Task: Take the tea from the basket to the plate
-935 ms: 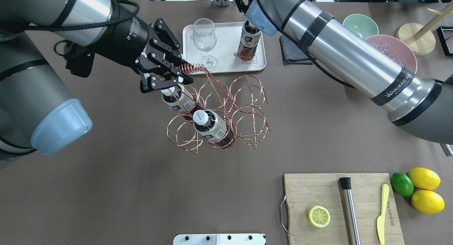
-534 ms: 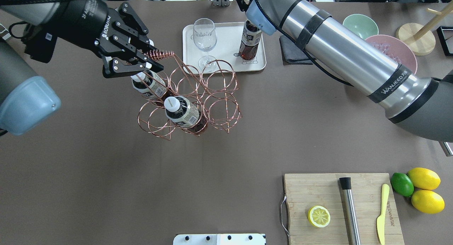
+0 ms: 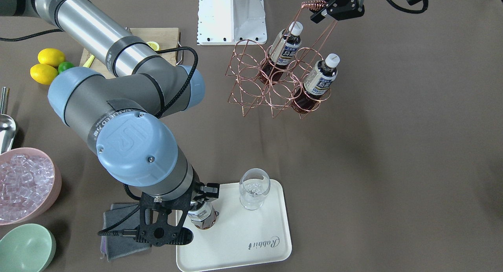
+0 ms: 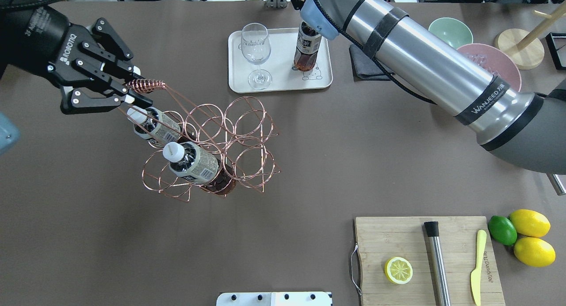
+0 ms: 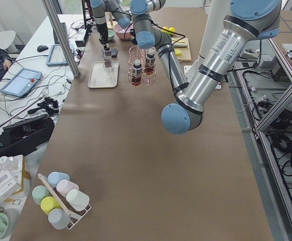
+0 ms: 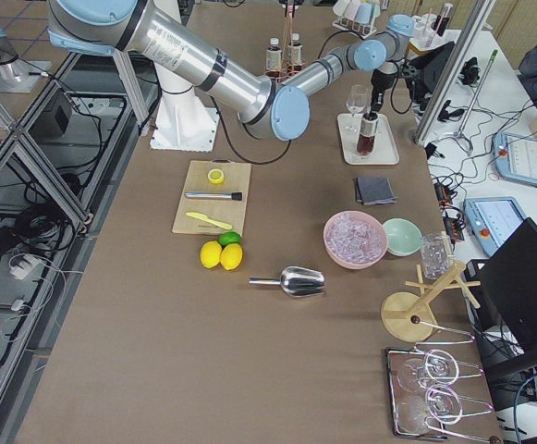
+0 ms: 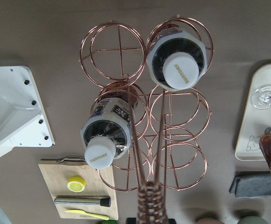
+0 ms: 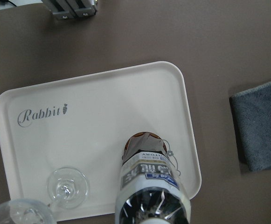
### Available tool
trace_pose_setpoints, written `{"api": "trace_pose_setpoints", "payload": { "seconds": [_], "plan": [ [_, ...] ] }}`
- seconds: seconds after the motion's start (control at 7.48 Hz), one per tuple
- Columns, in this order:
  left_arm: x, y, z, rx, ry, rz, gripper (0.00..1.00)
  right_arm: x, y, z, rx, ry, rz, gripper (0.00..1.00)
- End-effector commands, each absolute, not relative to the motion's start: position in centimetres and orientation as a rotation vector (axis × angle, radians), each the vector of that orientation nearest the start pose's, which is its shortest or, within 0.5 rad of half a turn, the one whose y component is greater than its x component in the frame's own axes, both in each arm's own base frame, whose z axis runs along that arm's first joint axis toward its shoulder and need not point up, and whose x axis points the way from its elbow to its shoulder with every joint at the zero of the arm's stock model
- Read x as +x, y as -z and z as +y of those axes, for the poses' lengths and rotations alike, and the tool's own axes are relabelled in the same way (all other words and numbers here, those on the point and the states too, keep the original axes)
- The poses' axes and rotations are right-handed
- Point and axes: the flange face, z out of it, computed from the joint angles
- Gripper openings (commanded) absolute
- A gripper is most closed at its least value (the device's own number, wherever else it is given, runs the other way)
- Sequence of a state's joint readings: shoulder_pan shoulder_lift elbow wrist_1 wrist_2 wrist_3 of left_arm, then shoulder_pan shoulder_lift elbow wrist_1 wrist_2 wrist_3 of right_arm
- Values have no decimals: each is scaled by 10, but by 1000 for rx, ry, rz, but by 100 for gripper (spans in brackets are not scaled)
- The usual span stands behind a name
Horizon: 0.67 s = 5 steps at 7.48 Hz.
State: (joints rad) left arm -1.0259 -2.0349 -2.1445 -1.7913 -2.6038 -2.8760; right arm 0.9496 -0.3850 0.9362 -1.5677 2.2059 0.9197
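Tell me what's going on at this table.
The left gripper is clamped on the coiled handle of the copper wire basket, holding it tilted with two tea bottles in its cells. The other four cells are empty. The right gripper grips a third tea bottle by its top at the cream plate, base near the bear drawing, beside the wine glass.

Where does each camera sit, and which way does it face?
Front-facing: across the table, facing the robot; right arm at left, left gripper top right.
Overhead: behind the robot, looking down; both arms enter.
Exterior left: table's end; left arm near.
Exterior right: opposite end; right arm near.
Left wrist: down the basket handle onto two teas.
Right wrist: down onto plate and third tea.
Shared: both wrist views show the plate.
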Motion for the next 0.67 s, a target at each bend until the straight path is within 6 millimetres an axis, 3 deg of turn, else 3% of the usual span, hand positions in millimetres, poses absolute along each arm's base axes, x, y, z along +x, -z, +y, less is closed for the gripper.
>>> {"api": "trace_pose_setpoints", "payload": {
  "seconds": [0.0,0.27,0.4,0.53],
  "plan": [
    [165,-173,-410,-1114,1248,1041,0,-438,-127,-739,-44,-106,-818,0],
    [143,-196,-420,-1107,1315,1038,0,-438,-130,-739,-48,-109,-816,3],
    [132,-216,-427,-1065,1316,1048,0,-439,-132,-740,-53,-111,-814,18],
    [116,-233,-441,-1023,1333,1066,0,-439,-133,-740,-55,-112,-812,53]
  ]
}}
